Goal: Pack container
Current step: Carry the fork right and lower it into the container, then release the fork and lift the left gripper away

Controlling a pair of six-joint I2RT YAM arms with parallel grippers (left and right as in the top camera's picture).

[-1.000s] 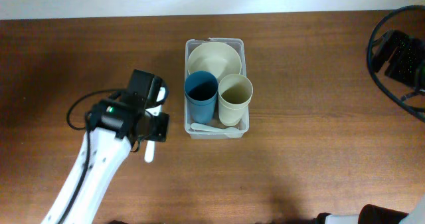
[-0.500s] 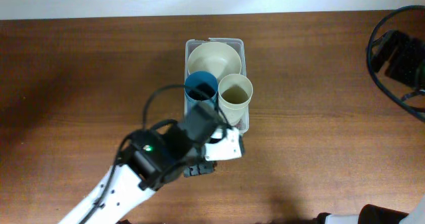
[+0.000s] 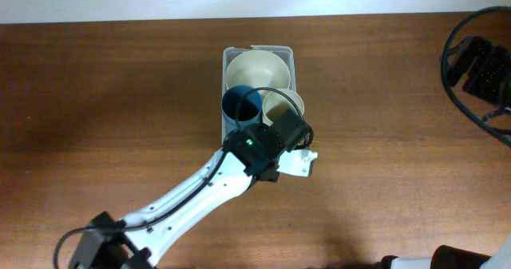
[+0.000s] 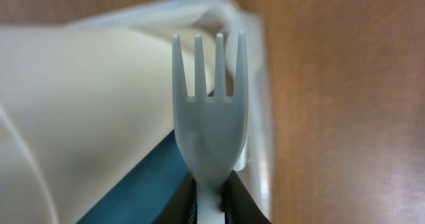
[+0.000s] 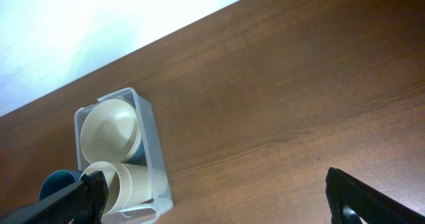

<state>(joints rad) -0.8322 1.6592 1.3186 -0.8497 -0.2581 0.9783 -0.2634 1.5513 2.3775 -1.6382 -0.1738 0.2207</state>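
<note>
The container (image 3: 258,53) is a clear tub in mid-table holding a cream bowl (image 3: 257,68), a blue cup (image 3: 238,103) and a cream cup (image 3: 286,101). My left gripper (image 3: 278,140) hovers over its near end. In the left wrist view that gripper (image 4: 211,201) is shut on the handle of a pale fork (image 4: 207,121), tines pointing away, over the cream cup (image 4: 80,117), blue cup (image 4: 143,187) and container wall (image 4: 260,131). My right gripper (image 5: 219,204) is open and high above the table, looking down at the container (image 5: 157,164) from afar.
Black cables and gear (image 3: 479,61) sit at the table's right edge. Bare brown table (image 3: 383,141) lies on both sides of the container. The left arm (image 3: 184,201) stretches in from the near left.
The left arm has swung right from beside the container's left side to over its near end, carrying the fork. The right gripper has not moved.
</note>
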